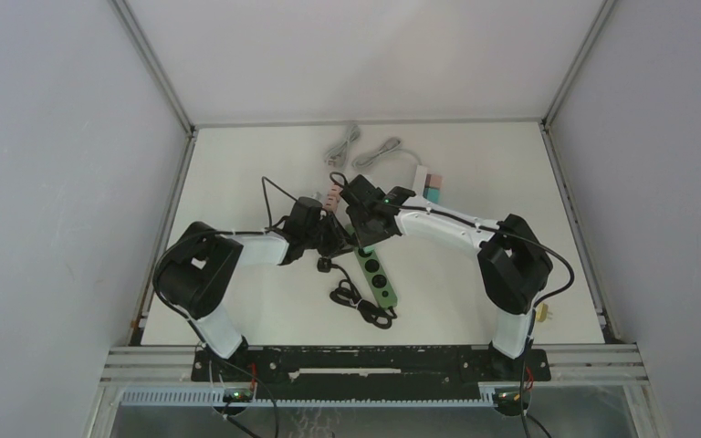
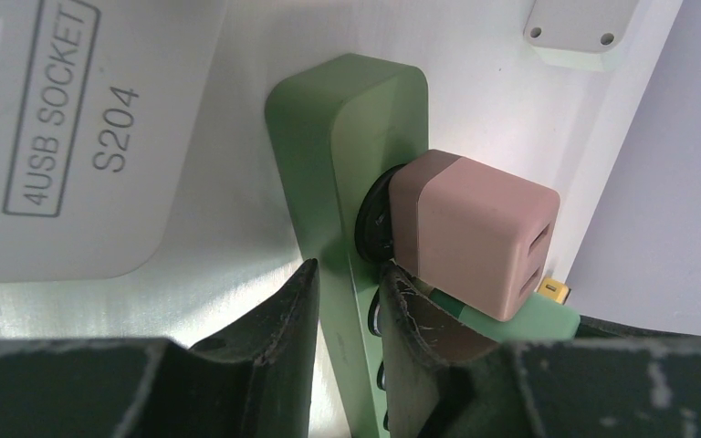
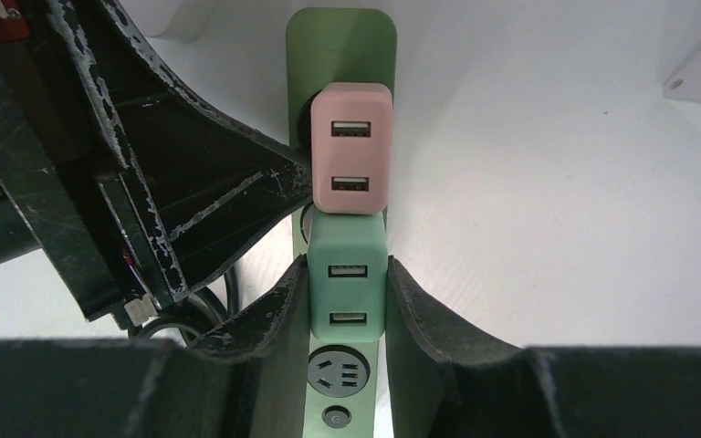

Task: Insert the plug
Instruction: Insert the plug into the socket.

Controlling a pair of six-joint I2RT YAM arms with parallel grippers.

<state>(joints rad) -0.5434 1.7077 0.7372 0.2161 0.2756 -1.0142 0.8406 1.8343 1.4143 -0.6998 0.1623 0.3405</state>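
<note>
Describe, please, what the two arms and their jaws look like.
Both the left arm and right arm have white links between bulky black joints, with thin black cables looping alongside. A small green light glows at the right wrist. The jaws are black, wedge-shaped, and scuffed pale along their edges.

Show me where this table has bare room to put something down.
Bare patches: the far left corner, between the left wall and the grey cables; the far right, past the white power strip; and the near right, between the green power strip and the right arm. The middle is crowded: the left arm reaches in too, and a black cord coils there.
</note>
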